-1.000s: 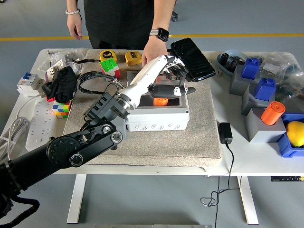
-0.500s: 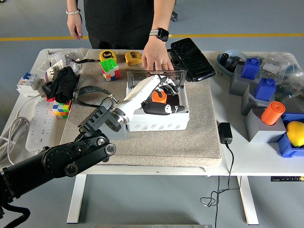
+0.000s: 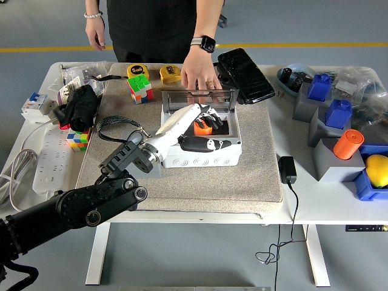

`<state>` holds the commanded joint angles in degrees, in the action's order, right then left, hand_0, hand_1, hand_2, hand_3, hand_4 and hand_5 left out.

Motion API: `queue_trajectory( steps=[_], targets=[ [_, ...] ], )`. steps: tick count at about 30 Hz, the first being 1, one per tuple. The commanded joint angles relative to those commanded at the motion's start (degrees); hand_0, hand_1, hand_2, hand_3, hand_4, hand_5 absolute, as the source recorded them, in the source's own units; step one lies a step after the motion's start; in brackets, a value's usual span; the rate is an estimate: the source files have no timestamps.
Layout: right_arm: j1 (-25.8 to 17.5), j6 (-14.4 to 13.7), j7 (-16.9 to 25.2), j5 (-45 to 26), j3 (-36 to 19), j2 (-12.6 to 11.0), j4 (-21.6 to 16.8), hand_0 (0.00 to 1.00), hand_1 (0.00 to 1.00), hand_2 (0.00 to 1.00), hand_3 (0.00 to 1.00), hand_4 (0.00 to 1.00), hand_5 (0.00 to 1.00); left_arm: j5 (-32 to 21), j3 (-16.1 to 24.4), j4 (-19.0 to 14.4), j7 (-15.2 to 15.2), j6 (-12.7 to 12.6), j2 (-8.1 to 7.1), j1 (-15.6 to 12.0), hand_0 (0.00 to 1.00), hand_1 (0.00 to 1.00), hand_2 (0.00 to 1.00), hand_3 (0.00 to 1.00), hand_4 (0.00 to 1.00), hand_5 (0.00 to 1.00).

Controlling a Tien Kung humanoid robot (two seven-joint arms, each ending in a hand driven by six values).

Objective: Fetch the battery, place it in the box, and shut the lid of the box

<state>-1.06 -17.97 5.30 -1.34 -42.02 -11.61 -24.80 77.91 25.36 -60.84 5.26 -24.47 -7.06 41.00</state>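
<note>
**Robot hand is reaching into the box with the orange battery**

Robot's left hand [image 3: 203,124] is sitting inside the white box [image 3: 203,151], coming in from the left on a long black and white arm. Its fingers are curling down around the orange battery [image 3: 202,128], but I cannot tell if they are gripping it or only lying on top of it. The right hand is not showing anywhere.

The battery is lying low in the box, near the back wall. It is looking small, round and hard, so it is probably light and stiff, and its smooth side may be slippery. The best place to hold it is likely across its round middle, with fingers on both sides, so it is not rolling away.

The clear lid [image 3: 198,97] is standing up at the back of the box. A person's hand [image 3: 197,76] is resting on the top edge of the lid, maybe keeping it open. The lid is not yet closed.

The box is sitting on a grey mat [image 3: 254,176] on the white table [image 3: 315,203]. A colour cube [image 3: 139,88] and a black case [image 3: 245,74] are lying farther back, apart from the box.
</note>
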Motion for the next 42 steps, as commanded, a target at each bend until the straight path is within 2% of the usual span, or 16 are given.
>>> queue_trajectory(
  steps=[1,11,12,13,30,37,42],
  targets=[
    [0.01,-0.02,0.01,0.00,0.00,-0.01,0.00,0.591,0.600,0.589,0.543,0.978,0.566,-0.04,0.00,0.27,0.04,-0.02,-0.03,-0.03,0.559,0.556,0.520,0.523,0.958,0.411],
    [-0.10,-0.02,0.02,0.09,-0.06,-0.05,-0.05,0.591,0.600,0.589,0.543,0.978,0.566,0.22,0.49,1.83,0.09,-0.27,-0.59,-0.50,0.537,0.558,0.519,0.522,0.956,0.409],
    [-0.09,-0.05,0.04,0.12,-0.09,-0.06,-0.08,0.591,0.600,0.589,0.543,0.978,0.566,0.38,0.53,1.78,0.01,-0.24,-0.79,-0.61,0.537,0.558,0.519,0.522,0.956,0.409],
    [-0.07,-0.08,0.05,0.19,-0.15,-0.07,-0.12,0.591,0.601,0.589,0.542,0.978,0.567,0.50,0.60,1.71,-0.04,-0.23,-0.93,-0.68,0.491,0.556,0.520,0.522,0.954,0.407],
    [-0.15,-0.26,0.11,0.67,-0.75,-0.09,-0.37,0.590,0.600,0.589,0.543,0.978,0.565,2.38,3.21,-0.42,-0.99,-0.01,-4.55,-2.57,0.472,0.553,0.519,0.522,0.952,0.402],
    [-0.13,-0.25,0.09,0.69,-0.66,-0.12,-0.40,0.591,0.600,0.588,0.543,0.977,0.565,2.11,4.40,-3.40,-0.67,-0.06,-4.57,-2.83,0.469,0.553,0.518,0.522,0.950,0.397],
    [-0.11,-0.25,0.03,0.66,-0.69,-0.08,-0.39,0.591,0.600,0.588,0.543,0.977,0.565,1.96,3.57,-5.56,-0.75,-0.05,-3.49,-2.16,0.469,0.553,0.518,0.522,0.950,0.397]
  ],
)
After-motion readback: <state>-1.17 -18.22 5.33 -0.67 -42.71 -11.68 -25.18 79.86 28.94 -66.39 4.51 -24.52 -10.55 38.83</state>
